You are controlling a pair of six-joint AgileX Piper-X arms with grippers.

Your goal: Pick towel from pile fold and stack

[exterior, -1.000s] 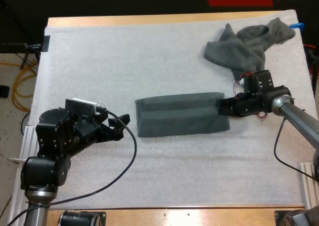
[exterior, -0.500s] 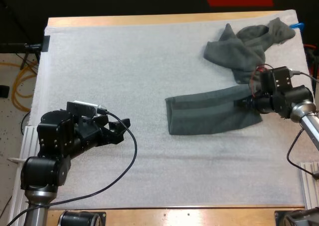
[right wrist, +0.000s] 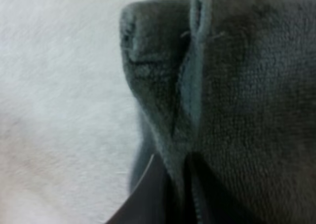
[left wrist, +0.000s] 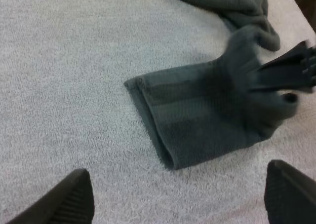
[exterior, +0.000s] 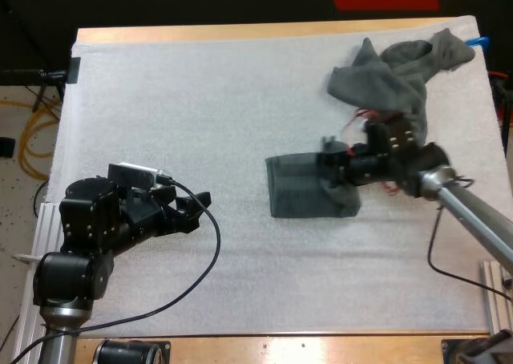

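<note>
Grey-green towel [exterior: 295, 194] looked soft, limp, light | your right end effector [exterior: 330, 170] clamped its 3 o'clock end; grip corners | left end effector [exterior: 195, 208] stood apart, empty

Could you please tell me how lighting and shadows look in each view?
High view: even light on the white mat, no glare; left wrist view: a thin shadow along the folded towel's edge; right wrist view: deep shade in that towel's crease.
</note>
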